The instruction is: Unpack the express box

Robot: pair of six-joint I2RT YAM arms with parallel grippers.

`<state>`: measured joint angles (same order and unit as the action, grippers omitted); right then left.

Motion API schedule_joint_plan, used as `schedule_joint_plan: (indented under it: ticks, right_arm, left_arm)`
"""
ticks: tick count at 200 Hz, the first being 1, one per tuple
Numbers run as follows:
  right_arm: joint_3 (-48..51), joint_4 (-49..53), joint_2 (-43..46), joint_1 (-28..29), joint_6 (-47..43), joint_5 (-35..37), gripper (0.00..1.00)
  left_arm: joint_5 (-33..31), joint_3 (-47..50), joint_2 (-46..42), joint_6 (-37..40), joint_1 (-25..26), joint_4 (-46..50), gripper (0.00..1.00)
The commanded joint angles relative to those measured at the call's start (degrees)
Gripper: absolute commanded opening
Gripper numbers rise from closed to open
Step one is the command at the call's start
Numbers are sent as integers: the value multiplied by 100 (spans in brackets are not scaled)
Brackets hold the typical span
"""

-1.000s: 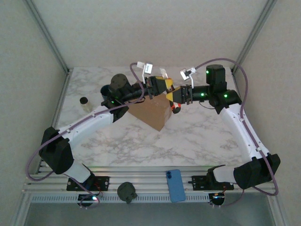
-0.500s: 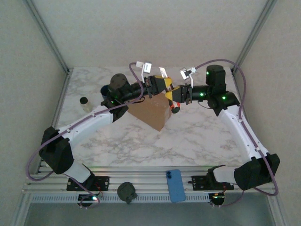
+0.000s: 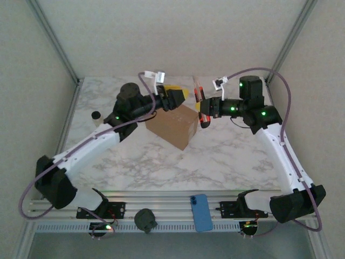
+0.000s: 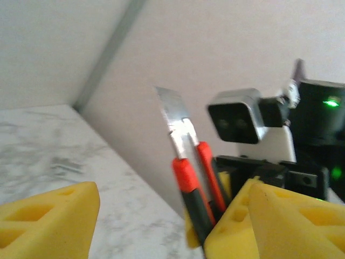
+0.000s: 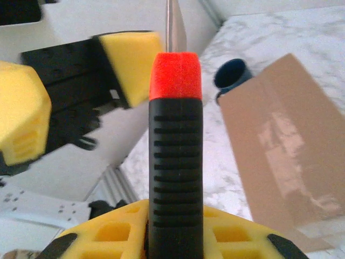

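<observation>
No legible txt or labels

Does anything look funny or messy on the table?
Nothing is spilled or broken. The express box sits cornerwise, askew to the edges of the table, with its top closed. The right gripper holds a red and black knife with its blade out. A blue phone lies on the metal rail, off the table.

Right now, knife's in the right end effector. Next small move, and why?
Probably tip the right end effector so the utility knife blade comes down toward the taped seam on the express box. The blade is out but points away from the box, whose flaps are shut. The left end effector is open, holding nothing.
</observation>
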<state>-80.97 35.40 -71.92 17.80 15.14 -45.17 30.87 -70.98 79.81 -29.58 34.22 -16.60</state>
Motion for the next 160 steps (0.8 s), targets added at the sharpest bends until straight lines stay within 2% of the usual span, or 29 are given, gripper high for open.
schedule_joint_plan:
  ticks: [1, 31, 48, 70, 84, 114, 160]
  right_arm:
    - [-484, 815, 24, -32, -351, 1038, 0]
    - [-620, 1078, -209, -31, -586, 1667, 0]
    - [-623, 1166, -409, -29, -630, 1996, 0]
    - [-532, 1193, -551, -31, -504, 2414, 0]
    - [-416, 1181, -547, -18, -420, 2594, 0]
    - [-59, 1218, -228, -22, -372, 2879, 0]
    - [276, 1507, 226, -29, -551, 3213, 0]
  left_arm:
    - [-1235, 114, -640, 671, -155, 1277, 73]
    - [-2594, 254, -942, 574, -375, 2088, 71]
    - [-2922, 171, -646, 330, -657, 2409, 65]
    - [-2604, -181, 245, -3, -1142, 2647, 58]
    - [-2292, -829, 1014, 18, -1347, 3008, 56]
    - [-2063, -2166, 2467, 255, -1391, 3631, 57]
    - [-1992, -3230, 3505, 421, -1409, 4252, 59]
